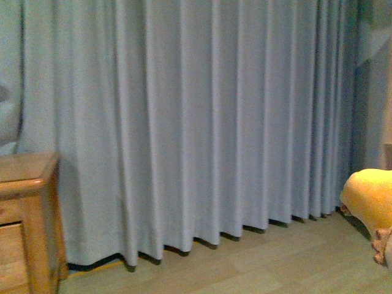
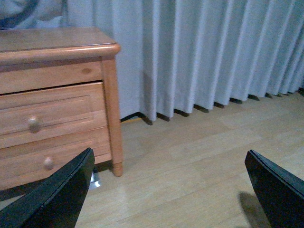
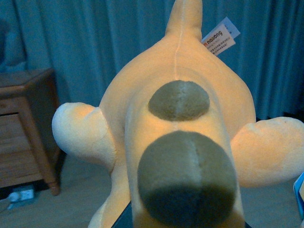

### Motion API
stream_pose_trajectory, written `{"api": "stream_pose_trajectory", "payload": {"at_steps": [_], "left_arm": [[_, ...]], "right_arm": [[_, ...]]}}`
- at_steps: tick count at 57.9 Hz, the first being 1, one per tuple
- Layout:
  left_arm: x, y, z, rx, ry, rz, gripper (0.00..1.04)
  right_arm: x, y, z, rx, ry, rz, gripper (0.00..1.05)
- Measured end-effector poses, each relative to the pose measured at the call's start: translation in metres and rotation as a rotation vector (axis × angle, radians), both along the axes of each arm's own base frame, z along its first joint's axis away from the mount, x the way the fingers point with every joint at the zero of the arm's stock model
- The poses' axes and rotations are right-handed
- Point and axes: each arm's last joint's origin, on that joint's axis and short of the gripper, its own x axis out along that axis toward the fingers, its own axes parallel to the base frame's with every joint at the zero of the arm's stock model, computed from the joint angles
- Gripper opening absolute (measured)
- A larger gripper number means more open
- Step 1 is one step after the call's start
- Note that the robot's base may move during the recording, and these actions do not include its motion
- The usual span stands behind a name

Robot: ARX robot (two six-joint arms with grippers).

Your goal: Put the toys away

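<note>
Curtain folds [image 1: 202, 122] of pale grey fill the whole back of the scene, hanging down to a light wooden floor [image 1: 245, 263]. At the left end of the curtain stands a wooden bedside cabinet [image 1: 24, 208]. The left wrist view shows two of its drawers, each with a round knob [image 2: 33, 122].

The plush animal [image 1: 370, 196] shows at the far right edge of the front view, yellow-orange, with a brownish paw [image 1: 383, 242] below it. It is well apart from the cabinet, with bare floor between them. Its underside is cut off by the picture's edge, so contact with the floor cannot be judged there.

In the right wrist view the toy crowds the camera. Two rounded brown patches [image 3: 179, 99] run along its middle seam, a stubby limb [image 3: 80, 128] sticks out on each side, and a white printed label [image 3: 219, 37] stands up near one pointed end. Of the right gripper [image 3: 185, 222] only dark slivers show, one on each side of the toy's near end. The jaws press against the plush and hold it.

Beyond the toy, a white power strip [image 3: 19, 194] lies on the floor by the cabinet's foot.

The left gripper [image 2: 168, 156] hangs over bare floor near the cabinet's corner leg, its jaws spread wide with nothing between them.
</note>
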Motion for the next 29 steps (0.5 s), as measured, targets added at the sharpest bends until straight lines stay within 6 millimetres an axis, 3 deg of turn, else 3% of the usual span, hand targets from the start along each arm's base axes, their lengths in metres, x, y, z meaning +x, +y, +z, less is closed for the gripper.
{"api": "stream_pose_trajectory", "payload": {"at_steps": [29], "left_arm": [[0.0, 0.0, 0.0, 0.0, 0.0, -0.001, 0.98]], "right_arm": [[0.0, 0.0001, -0.0001, 0.0, 0.001, 0.001, 0.08]]}}
